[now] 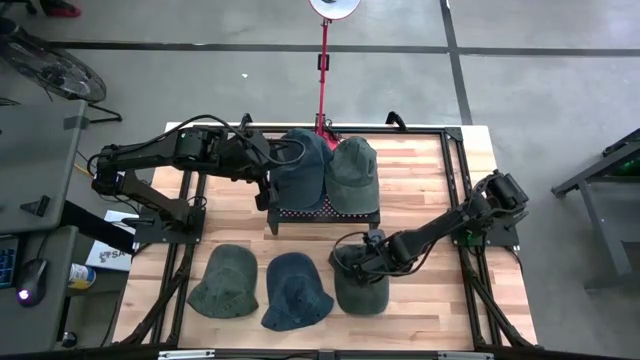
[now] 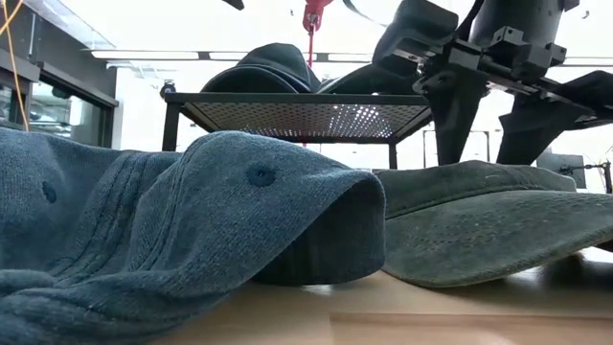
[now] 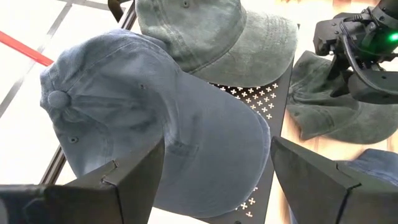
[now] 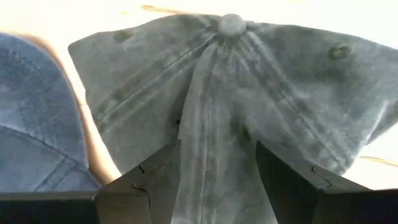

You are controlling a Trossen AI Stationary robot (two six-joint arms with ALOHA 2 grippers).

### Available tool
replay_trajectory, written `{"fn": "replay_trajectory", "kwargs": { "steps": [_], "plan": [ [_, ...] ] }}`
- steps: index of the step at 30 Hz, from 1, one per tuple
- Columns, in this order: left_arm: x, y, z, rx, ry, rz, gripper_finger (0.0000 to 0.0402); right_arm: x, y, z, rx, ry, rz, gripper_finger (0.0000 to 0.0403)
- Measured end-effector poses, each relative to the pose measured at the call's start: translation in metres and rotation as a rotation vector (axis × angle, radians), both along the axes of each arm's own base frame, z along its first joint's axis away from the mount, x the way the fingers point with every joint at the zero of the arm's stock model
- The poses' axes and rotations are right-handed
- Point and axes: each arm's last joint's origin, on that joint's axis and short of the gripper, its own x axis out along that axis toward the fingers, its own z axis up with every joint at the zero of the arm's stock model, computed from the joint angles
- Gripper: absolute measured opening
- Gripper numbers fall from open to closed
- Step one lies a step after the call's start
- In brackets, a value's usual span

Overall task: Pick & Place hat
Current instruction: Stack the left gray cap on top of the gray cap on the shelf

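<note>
Nearest the low camera you have a blue cap point(image 2: 172, 230) slumped on the wooden table point(image 1: 420, 165), filling the left and centre foreground, with a green cap point(image 2: 498, 225) just to its right.

From above, working left to right: the left arm reaches in from nine o'clock, and your left gripper point(image 1: 266, 187) sits at the left edge of the perforated black rack point(image 1: 325, 212) at the table's twelve o'clock. Its wrist view shows the fingers point(image 3: 130, 183) spread wide on either side of the brim of the blue cap on the rack point(image 3: 155, 118); they hold nothing. Whether they touch the brim cannot be told.

Beside that cap, to its right on the rack, lies a green cap on the rack point(image 1: 353, 172), the two touching.

Along the six o'clock edge you have three caps in a row: an olive cap point(image 1: 224, 282) on the left, the blue cap in the middle, the green cap on the right.

Your right arm comes in from three o'clock, and the right gripper point(image 1: 352, 258) is down on the green cap's crown. Its wrist view shows the fingers point(image 4: 152, 180) half open with a ridge of the cap's fabric between them, not yet gripped. The cap lies on the table.
</note>
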Motion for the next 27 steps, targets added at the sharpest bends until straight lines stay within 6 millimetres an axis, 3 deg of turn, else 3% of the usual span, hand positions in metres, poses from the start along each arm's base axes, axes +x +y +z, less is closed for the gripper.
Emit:
{"fn": "replay_trajectory", "kwargs": {
  "steps": [6, 19, 27],
  "plan": [
    [0.0, 0.0, 0.0, 0.001, 0.0, -0.001, 0.0289, 0.0, -0.001, -0.004, -0.026, 0.017, -0.003, 0.02],
    [-0.001, 0.0, -0.001, 0.003, 0.01, -0.001, 0.0289, 0.011, 0.005, -0.045, -0.033, 0.105, -0.007, 0.02],
    [-0.001, 0.0, -0.001, 0.004, 0.019, 0.0, 0.0289, 0.009, 0.01, -0.052, 0.007, 0.152, -0.028, 0.0189]
  ]
}}
